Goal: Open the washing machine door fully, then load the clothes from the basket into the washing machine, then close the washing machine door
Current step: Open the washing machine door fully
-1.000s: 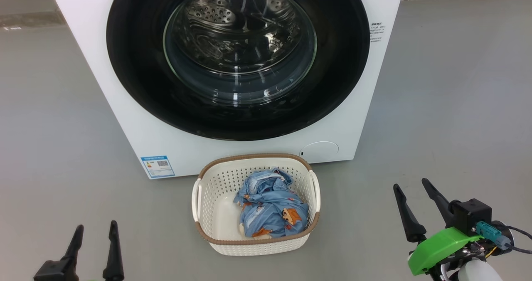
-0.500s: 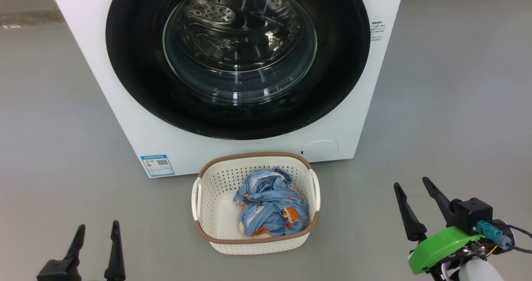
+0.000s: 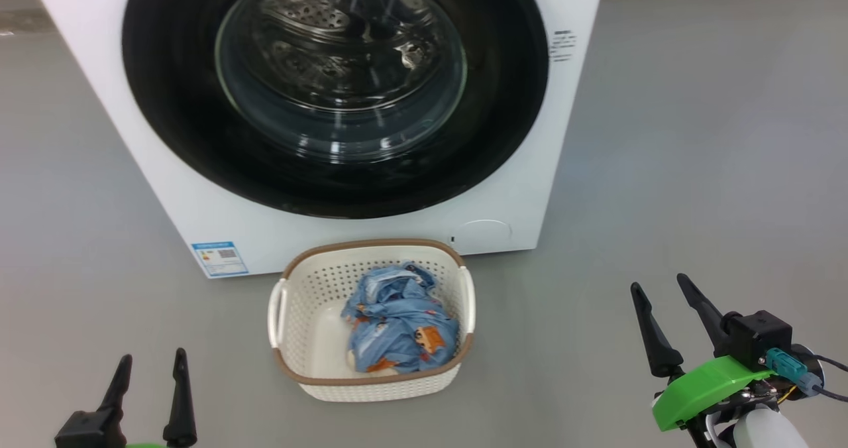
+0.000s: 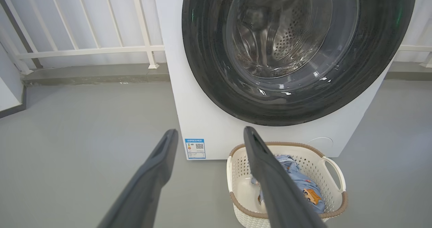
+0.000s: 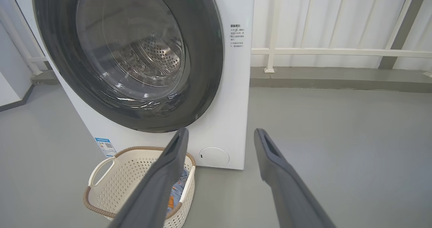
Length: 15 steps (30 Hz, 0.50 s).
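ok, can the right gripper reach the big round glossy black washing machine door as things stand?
Probably yes. The open right gripper hangs over grey floor, and the slightly ajar door faces it unobstructed; the cream perforated plastic basket sits off to its left.

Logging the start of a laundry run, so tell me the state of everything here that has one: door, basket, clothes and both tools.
washing machine door, slightly ajar.
basket, upright on the floor in front of the washing machine, loaded.
clothes, bunched up inside the basket.
left tool, open, holding nothing.
right tool, open, holding nothing.
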Tool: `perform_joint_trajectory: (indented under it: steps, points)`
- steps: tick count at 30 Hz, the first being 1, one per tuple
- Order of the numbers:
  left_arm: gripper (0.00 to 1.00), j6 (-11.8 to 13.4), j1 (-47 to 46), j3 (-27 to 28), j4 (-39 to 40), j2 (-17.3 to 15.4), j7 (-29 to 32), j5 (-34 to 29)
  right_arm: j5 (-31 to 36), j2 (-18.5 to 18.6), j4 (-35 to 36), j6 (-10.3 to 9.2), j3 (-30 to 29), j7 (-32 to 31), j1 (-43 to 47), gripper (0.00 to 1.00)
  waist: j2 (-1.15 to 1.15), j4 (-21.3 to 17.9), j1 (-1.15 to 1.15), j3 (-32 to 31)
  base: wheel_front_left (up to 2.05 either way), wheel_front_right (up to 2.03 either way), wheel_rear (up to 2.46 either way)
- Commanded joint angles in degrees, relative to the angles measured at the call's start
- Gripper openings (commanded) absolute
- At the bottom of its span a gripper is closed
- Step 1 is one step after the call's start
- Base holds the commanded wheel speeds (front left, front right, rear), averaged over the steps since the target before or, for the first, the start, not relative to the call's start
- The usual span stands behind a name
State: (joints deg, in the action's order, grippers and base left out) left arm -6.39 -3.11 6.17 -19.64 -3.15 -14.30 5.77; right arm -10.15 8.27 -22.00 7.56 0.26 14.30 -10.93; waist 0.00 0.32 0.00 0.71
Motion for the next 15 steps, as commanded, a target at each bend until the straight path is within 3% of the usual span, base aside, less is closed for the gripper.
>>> perform_joint_trajectory:
  steps: [1, 8, 15]
  points:
    - [1.00, -0.26, -2.89, 1.90, 1.48, -0.71, -0.70, -0.18, 0.63, 0.16, 1.63, -0.08, 0.88, 0.70, -1.48, 1.00, 0.00, 0.02, 0.00, 0.12, 1.23, 1.23, -2.46]
    - [1.00, -0.35, -3.06, 2.51, 3.07, -0.49, -0.70, 0.23, 1.03, 0.12, 2.19, -0.08, 0.58, 0.70, -1.78, 1.00, 0.00, 0.11, 0.00, 0.63, 1.11, 1.11, -2.23]
    - [1.00, -0.58, -3.03, 2.25, 3.16, -0.33, -0.70, 0.40, 0.98, 0.37, 2.38, -0.08, 0.44, 0.70, -1.85, 1.00, 0.00, 0.29, 0.00, 0.75, 0.59, 0.59, -1.19]
